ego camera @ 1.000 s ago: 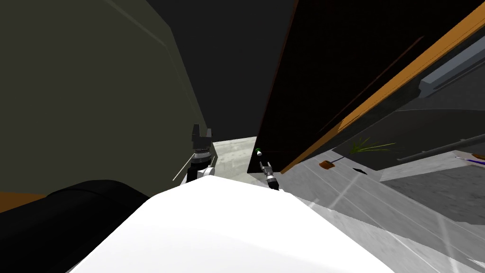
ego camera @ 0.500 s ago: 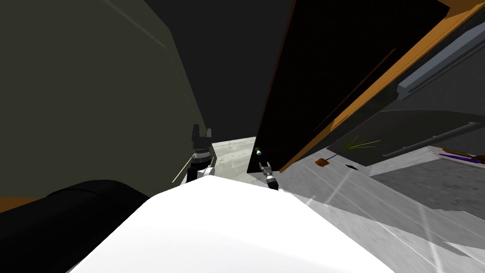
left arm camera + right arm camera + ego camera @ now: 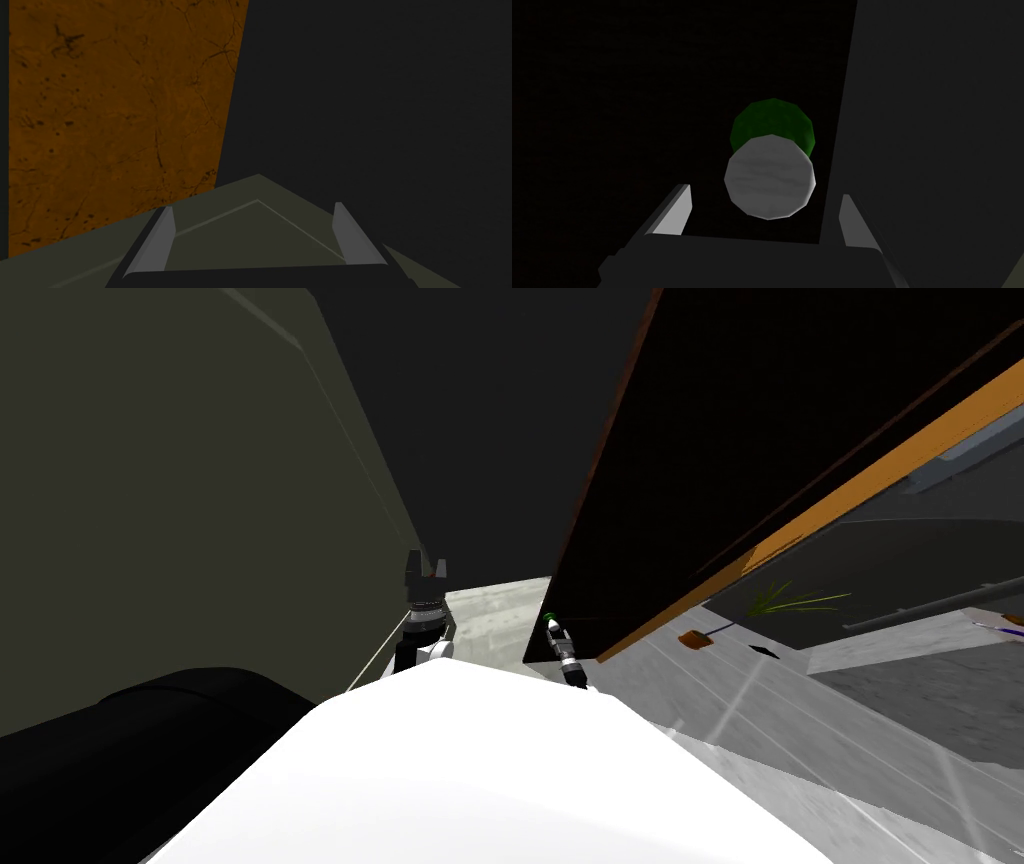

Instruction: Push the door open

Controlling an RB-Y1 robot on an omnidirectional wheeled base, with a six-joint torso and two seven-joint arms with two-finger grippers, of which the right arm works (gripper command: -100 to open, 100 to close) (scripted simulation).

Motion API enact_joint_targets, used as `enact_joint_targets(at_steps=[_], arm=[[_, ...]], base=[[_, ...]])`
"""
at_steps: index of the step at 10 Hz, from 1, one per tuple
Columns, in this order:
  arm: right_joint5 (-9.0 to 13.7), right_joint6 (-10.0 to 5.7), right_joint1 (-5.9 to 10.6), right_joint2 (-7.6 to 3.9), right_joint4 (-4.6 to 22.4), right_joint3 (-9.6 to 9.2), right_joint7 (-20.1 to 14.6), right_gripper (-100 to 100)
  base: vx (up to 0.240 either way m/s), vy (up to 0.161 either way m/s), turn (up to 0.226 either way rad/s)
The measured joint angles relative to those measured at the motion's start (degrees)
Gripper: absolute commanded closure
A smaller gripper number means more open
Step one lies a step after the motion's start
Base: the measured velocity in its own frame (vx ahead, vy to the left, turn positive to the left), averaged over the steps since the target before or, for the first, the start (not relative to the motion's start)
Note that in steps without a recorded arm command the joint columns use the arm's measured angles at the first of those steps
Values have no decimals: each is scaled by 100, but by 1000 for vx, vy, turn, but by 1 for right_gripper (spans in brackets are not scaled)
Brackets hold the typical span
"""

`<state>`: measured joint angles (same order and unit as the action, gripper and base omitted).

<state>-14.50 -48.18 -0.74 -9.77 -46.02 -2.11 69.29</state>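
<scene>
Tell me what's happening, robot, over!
Right end effector open, facing grey knob on dark door. Left end effector open by olive wall. Nothing blocking seen.

I see door (image 3: 700,438) dark, flat, matt, no shine; knob (image 3: 769,177) smooth, pale grey, faint streaks; matt green collar (image 3: 772,122) behind it; orange-brown wall (image 3: 115,115) rough, cracked like stone; floor (image 3: 700,688) at my 2 o'clock pale grey, streaky.
</scene>
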Motion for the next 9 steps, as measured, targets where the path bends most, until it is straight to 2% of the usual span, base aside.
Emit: enact_joint_targets(at_steps=[2,3,9], arm=[[10,4,15,29,21,22,39,-100],[10,5,18,31,21,23,43,100],[4,19,6,28,35,15,40,100]], base=[[127,45,14],[-9,-6,-3],[-9,-5,3]])
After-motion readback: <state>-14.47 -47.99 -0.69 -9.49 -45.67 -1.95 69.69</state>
